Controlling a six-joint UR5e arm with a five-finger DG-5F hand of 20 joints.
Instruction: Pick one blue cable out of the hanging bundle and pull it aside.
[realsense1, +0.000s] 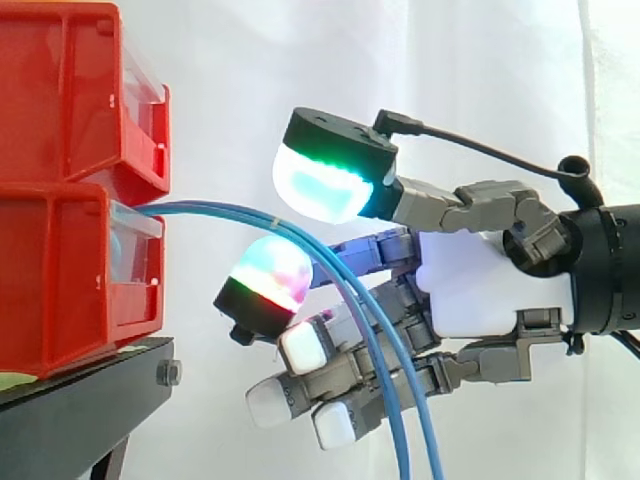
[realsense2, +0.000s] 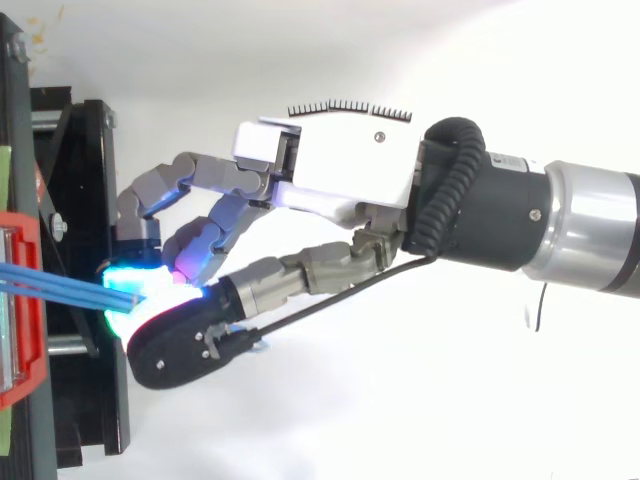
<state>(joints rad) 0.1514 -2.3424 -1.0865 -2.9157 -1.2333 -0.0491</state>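
**White curtain (realsense1: 230, 60) behind, hand partly open round the blue strands**

Nearest in the side view, the thin blue cables (realsense1: 215, 211) leave the stacked red plastic bins (realsense1: 60, 200) at mid-left. They arc rightward, then drop to the lower edge in front of the hand (realsense1: 480, 285). The hand is narrow, with its thumb pad (realsense1: 320, 185) above the strands and a curled finger pad (realsense1: 272, 272) below. No strand seems caught. The cables run leftward from the palm, so pulling aside likely means moving across that line.
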